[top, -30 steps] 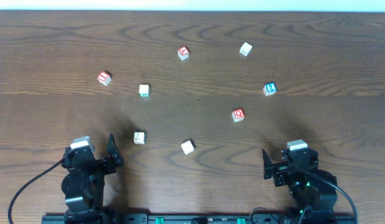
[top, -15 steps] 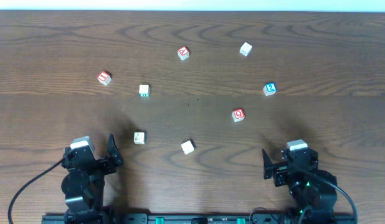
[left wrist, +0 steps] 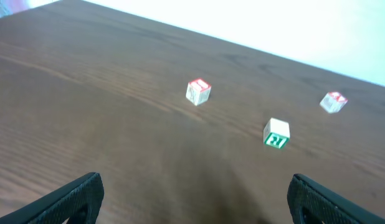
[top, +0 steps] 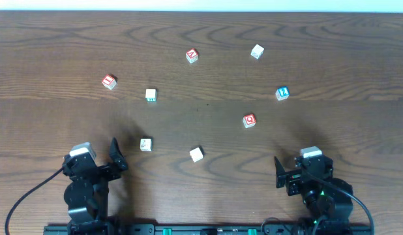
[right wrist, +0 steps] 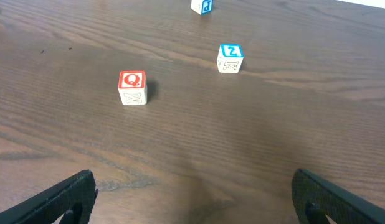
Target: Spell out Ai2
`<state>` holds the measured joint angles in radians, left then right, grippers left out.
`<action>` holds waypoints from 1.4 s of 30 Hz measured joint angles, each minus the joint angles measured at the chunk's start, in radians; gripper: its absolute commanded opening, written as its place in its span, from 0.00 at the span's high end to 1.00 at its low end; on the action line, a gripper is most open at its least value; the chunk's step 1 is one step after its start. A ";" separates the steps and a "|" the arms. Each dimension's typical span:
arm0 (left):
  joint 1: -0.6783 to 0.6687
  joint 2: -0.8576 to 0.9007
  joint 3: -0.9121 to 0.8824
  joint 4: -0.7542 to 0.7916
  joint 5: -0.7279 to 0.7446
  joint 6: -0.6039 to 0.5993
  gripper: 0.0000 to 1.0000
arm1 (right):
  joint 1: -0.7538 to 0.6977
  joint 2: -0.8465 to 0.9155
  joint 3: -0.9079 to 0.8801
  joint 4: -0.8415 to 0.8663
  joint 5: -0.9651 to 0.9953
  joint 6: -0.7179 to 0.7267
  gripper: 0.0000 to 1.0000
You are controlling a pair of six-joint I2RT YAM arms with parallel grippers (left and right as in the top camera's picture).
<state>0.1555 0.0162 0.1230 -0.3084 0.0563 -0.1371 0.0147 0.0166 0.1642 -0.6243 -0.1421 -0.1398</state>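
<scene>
The red A cube [top: 192, 55] lies far centre on the table, and it also shows in the left wrist view [left wrist: 333, 101]. The red I cube [top: 109, 81] lies at the left, and the left wrist view [left wrist: 198, 91] shows it too. The blue 2 cube [top: 282, 93] lies at the right, and also shows in the right wrist view [right wrist: 230, 58]. My left gripper [top: 100, 161] [left wrist: 192, 199] is open and empty near the front left edge. My right gripper [top: 298, 170] [right wrist: 192, 199] is open and empty at the front right. Both are far from the cubes.
A red Q cube [top: 249, 120] [right wrist: 132, 87] lies in front of the 2 cube. A green-marked cube [top: 150, 95] [left wrist: 276, 132] sits right of the I cube. Pale cubes lie at the far right [top: 257, 51] [right wrist: 202, 5], near left [top: 145, 144] and near centre [top: 197, 154].
My left gripper has shifted slightly to the left. The cubes and the right arm have not moved.
</scene>
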 measured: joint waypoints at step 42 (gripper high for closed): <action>0.000 1.794 1.060 0.292 -0.045 -0.237 0.05 | 0.000 -0.006 0.000 0.001 0.000 0.000 0.01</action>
<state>0.1551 1.8107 1.1831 -0.0162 0.0109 -0.3744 0.0147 0.0109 0.1642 -0.6235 -0.1425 -0.1398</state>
